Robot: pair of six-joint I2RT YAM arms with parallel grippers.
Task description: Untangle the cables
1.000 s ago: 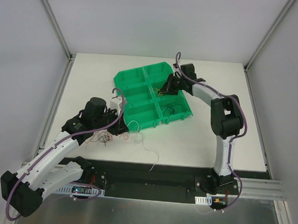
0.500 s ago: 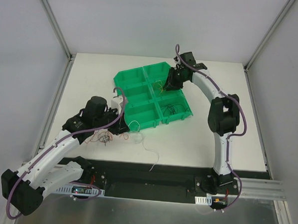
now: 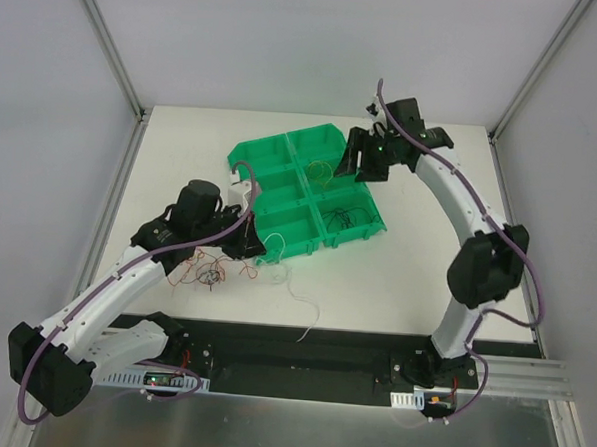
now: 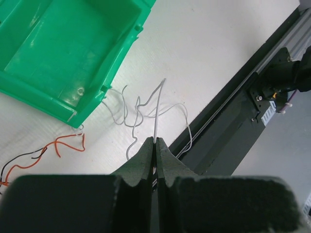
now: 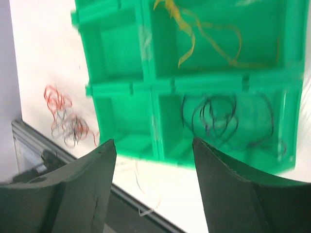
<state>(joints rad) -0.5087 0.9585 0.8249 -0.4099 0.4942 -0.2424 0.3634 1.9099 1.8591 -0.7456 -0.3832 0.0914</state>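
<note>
The cables are thin curly wires. A red and black tangle (image 3: 206, 272) lies on the table left of the green tray (image 3: 244, 158). My left gripper (image 4: 156, 141) is shut on a white wire (image 4: 158, 107) that curls over the table by the tray's corner (image 4: 73, 53). An orange wire (image 4: 68, 143) lies nearby. My left gripper (image 3: 249, 245) sits at the tray's near left corner. My right gripper (image 5: 153, 141) hangs open and empty above the tray (image 5: 146, 82). Under it are yellow wires (image 5: 204, 34) and black wires (image 5: 223, 119) in separate compartments. In the top view it (image 3: 360, 163) hovers over the tray's right side.
A black base rail (image 3: 301, 359) runs along the near table edge; part of the white wire (image 3: 297, 296) trails toward it. The rail (image 4: 233, 111) also shows in the left wrist view. Grey walls with metal posts (image 3: 112, 54) enclose the table.
My right gripper has opened and risen up and to the right, away from the tray compartment. My left arm has shifted slightly right, still holding the white wire.
</note>
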